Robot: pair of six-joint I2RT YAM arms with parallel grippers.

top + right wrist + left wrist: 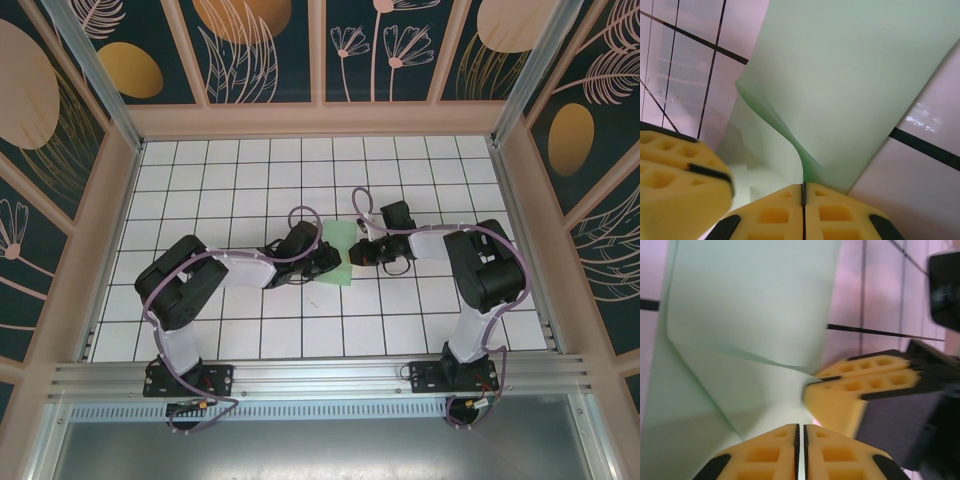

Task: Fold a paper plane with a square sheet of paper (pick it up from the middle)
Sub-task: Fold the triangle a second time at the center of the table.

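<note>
1. We see the square sheet of paper (pixel 338 250) near the middle of the white grid table (pixel 200 180), lying between the two grippers.
2. The left gripper (pixel 328 262) reaches in over the sheet's left edge. In its wrist view its yellow fingers (pixel 765 455) are pressed together on the paper (pixel 750 305), with only a pale sliver between them.
3. The right gripper (pixel 357 252) is clamped on the opposite edge. In its wrist view its jaws are shut tight, with a curved ridge of the paper (pixel 855 85) running into them.
4. The sheet is creased and partly lifted, not flat.
5. The two grippers' fingertips sit just beside each other.
</note>
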